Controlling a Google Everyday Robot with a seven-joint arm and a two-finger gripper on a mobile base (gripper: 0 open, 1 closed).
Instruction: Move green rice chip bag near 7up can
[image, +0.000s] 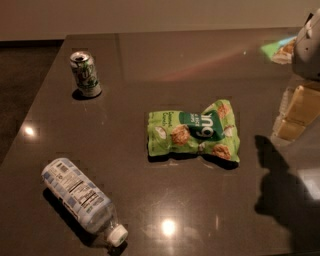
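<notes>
The green rice chip bag (194, 133) is seen lying flat near the middle of the dark glossy tabletop (150, 65), label side up. The 7up can (85, 74) is stood upright well apart from it, toward 10 o'clock. A clear plastic bottle (82, 200) is laid on its side toward 8 o'clock from the bag, its white cap pointed to 4 o'clock. The claw (307, 47) is cut off by the right edge at 2 o'clock, apart from the bag; whether it is wide or narrow cannot be told. A dark shadow (280, 190) is cast at 4 o'clock.
</notes>
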